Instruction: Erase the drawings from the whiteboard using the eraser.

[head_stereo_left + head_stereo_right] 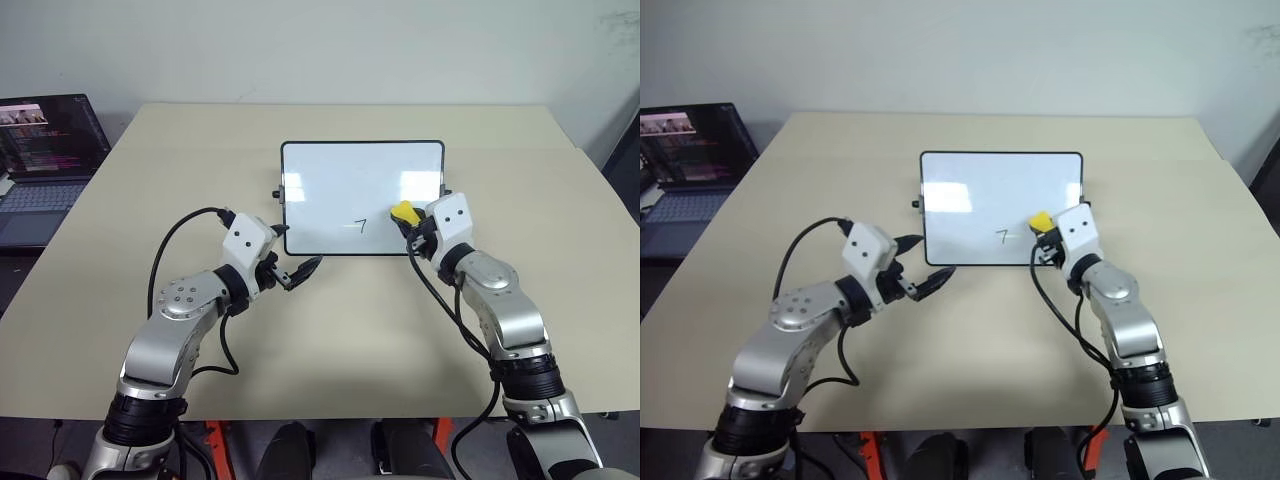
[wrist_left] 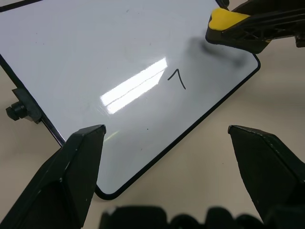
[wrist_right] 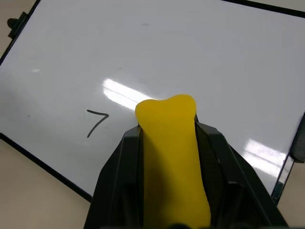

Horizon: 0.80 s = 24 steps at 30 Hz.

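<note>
The whiteboard [image 1: 340, 180] stands tilted at the middle of the table, black-framed, with a small knob on its left side. One dark drawing, a "7" [image 1: 357, 226], sits near its front edge. My right gripper [image 1: 409, 224] is shut on the yellow eraser [image 1: 402, 211], which sits over the board's front right part, just right of the "7" [image 3: 96, 122]. The eraser [image 3: 171, 157] sticks out between the two black fingers. My left gripper [image 1: 927, 262] is open and holds nothing, off the board's front left corner [image 2: 107, 193].
An open laptop [image 1: 45, 160] sits at the table's far left edge. The beige table [image 1: 330, 340] has wide bare room in front of the board and to its right. Black cables loop beside both forearms.
</note>
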{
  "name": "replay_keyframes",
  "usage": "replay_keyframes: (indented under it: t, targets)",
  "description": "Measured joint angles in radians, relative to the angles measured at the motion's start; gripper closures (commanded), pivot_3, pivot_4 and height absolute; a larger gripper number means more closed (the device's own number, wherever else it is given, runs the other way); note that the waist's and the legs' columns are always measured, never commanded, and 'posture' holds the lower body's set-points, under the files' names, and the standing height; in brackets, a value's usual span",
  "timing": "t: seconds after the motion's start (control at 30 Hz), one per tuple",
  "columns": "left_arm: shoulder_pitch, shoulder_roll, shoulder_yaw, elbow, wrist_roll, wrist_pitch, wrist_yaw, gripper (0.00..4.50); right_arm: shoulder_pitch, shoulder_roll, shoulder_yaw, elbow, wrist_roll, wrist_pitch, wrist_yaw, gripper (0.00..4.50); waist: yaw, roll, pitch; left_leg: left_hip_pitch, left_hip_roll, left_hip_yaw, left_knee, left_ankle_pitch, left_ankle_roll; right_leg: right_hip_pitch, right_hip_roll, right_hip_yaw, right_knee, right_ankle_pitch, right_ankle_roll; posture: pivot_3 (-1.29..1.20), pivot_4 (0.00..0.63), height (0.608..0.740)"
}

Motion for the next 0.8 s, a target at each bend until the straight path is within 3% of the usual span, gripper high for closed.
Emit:
replay_keyframes:
  t: [0.8]
  targets:
    - [-0.020, -0.020, -0.023, 0.011, 0.006, -0.018, -0.001, 0.00, -0.132, 0.107, 0.079, 0.068, -0.008, -0.068, 0.002, 3.27, -0.002, 0.000, 0.000, 0.000, 0.000, 0.000, 0.000, 0.000, 0.000, 0.000, 0.000, 0.000, 0.000, 0.000, 0.000, 0.00, 0.150, 0.740]
